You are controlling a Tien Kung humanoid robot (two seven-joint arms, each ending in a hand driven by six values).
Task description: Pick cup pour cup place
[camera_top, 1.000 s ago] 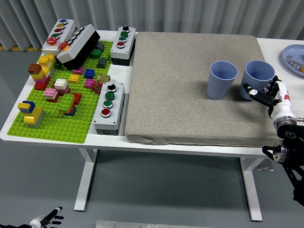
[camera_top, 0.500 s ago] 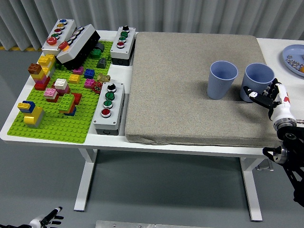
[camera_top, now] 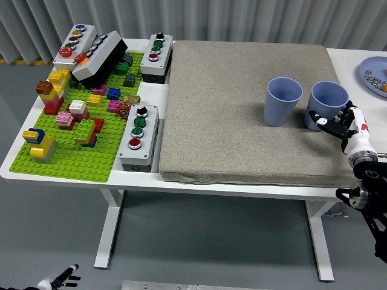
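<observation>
A white bench (camera_top: pixel 242 187) carried a large grey mat (camera_top: pixel 242 109) over its middle and right. A green brick plate (camera_top: pixel 72 151) with coloured bricks and several button boxes filled the left end. A blue dish (camera_top: pixel 370 67) sat at the far right corner.

Two blue cups stood upright on the mat near its right edge, close together but apart. The left cup (camera_top: pixel 283 100) stood free. The right cup (camera_top: pixel 327 104) sat by the mat's right edge, with the right hand (camera_top: pixel 338 122) against its near side.

Over the last second the right hand had eased slightly down and to the left, and the cup had shifted with it. That suggested the cup was being set down and released, so the place was under way.

The right hand's fingers (camera_top: pixel 323 119) were curved partly open and touching the right cup's lower near wall, not clamped round it, as far as could be told.

The left hand (camera_top: pixel 60 280) hung below the bench at the bottom left, fingers loosely spread, holding nothing.
</observation>
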